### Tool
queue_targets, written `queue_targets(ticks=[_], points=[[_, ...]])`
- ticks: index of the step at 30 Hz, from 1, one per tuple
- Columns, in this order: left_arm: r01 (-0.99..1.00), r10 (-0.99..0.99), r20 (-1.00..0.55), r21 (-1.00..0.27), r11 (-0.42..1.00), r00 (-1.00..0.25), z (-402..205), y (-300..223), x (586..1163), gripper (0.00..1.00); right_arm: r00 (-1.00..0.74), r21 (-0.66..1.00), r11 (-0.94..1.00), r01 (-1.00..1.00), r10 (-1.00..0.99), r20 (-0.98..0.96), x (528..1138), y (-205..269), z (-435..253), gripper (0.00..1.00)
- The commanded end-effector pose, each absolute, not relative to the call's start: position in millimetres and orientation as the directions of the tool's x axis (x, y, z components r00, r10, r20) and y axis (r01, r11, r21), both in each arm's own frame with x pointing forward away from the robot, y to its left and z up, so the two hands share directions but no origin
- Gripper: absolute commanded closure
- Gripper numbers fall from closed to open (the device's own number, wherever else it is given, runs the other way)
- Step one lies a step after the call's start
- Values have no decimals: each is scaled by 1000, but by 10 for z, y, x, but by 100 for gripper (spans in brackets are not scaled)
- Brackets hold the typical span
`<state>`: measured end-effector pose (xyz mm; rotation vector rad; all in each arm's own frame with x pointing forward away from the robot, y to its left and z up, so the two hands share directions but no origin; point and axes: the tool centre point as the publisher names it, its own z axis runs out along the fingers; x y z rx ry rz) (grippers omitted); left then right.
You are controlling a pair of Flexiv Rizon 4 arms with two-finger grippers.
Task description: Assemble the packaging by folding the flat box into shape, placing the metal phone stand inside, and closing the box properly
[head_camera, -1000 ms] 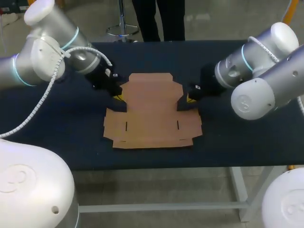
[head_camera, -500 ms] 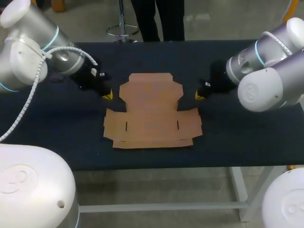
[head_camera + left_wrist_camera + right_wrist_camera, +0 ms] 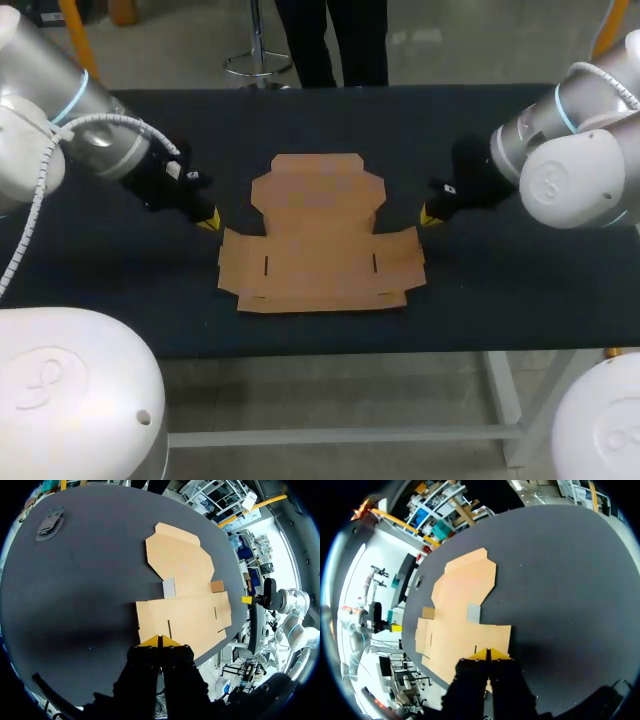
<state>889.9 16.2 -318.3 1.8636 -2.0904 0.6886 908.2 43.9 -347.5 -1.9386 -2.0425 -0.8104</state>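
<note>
The flat brown cardboard box (image 3: 320, 235) lies unfolded in the middle of the dark table. My left gripper (image 3: 207, 222) is shut and holds nothing; it hangs just off the box's left edge, clear of the cardboard. My right gripper (image 3: 430, 216) is also shut and holds nothing, just off the right edge. In the left wrist view the shut yellow tips (image 3: 160, 641) point at the box (image 3: 185, 595), and a dark metal phone stand (image 3: 49, 524) lies far off near the table's edge. In the right wrist view the shut tips (image 3: 487, 654) sit over the box's (image 3: 460, 610) near flap.
The table (image 3: 500, 290) is dark and bare around the box. In the left wrist view my right arm's yellow tip (image 3: 247, 600) shows beyond the box; in the right wrist view my left arm's tip (image 3: 395, 628) shows beyond it.
Both arms have drawn back outward from the box's side notches: the left gripper went left, the right gripper went right. The box has not moved.
</note>
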Motion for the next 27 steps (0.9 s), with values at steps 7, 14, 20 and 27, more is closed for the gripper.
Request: queue_targets(ticks=[7,14,20,27], points=[[-979,-851,510,-203,25,-128,-3125,234,8448,100,-164,237,1,971,728,666,8704,248,-3313,100],[-978,-844,523,-209,12,-122,-3124,209,8068,100,-158,252,-14,968,748,644,8328,166,-3290,100],[-979,-841,527,-202,12,-119,-3164,161,7816,100,-160,254,-12,967,746,647,8071,120,-3313,100],[-983,-836,538,-183,9,-108,-3258,106,7573,100,-157,245,-10,970,743,650,7850,160,-3415,100]])
